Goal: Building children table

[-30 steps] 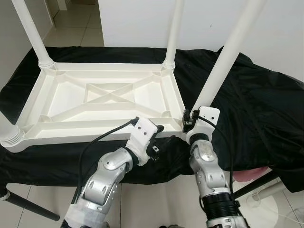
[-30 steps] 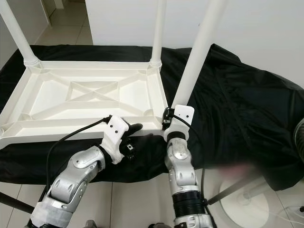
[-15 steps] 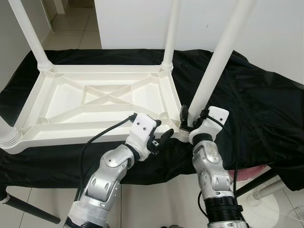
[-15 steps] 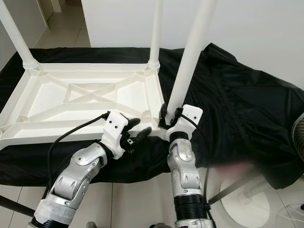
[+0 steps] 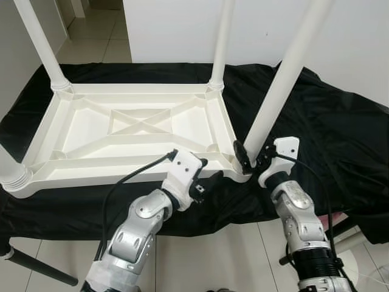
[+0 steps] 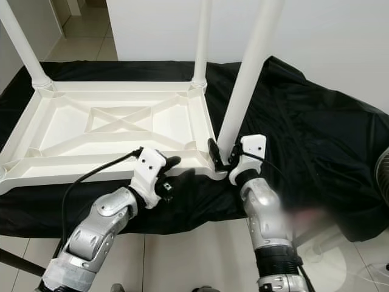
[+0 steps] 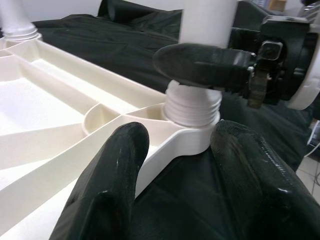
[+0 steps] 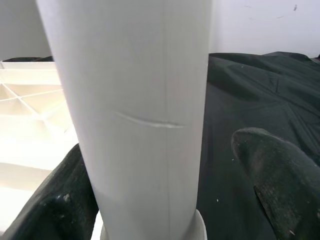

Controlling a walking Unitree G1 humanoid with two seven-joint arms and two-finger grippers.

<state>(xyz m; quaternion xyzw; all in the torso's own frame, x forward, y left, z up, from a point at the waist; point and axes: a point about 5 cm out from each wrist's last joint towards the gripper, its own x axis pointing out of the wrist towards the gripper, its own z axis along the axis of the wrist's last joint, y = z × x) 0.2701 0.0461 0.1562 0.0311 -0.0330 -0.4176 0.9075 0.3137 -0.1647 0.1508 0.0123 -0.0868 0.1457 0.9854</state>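
A white plastic children's table (image 5: 121, 164) lies upside down on a black cloth (image 5: 328, 121). White legs stand up from its corners. My right gripper (image 5: 254, 157) is open around the base of the near right leg (image 5: 285, 73), just above its threaded collar (image 7: 192, 102). One finger (image 7: 200, 65) lies against the leg. The other finger (image 8: 270, 170) stands a little off it. My left gripper (image 5: 209, 177) is open at the table's near rim, its fingers (image 7: 115, 165) straddling the corner below that leg.
The far right leg (image 5: 222, 36) and far left leg (image 5: 39, 42) rise behind, and the near left leg's base (image 5: 12, 173) is at the left edge. A white wall stands behind. There is tiled floor below, with a black stand bar (image 5: 36, 264) at the lower left.
My right wrist has swung round the near right leg from its front to its right side, fingers still about the leg. The left gripper stays at the near rim with little movement.
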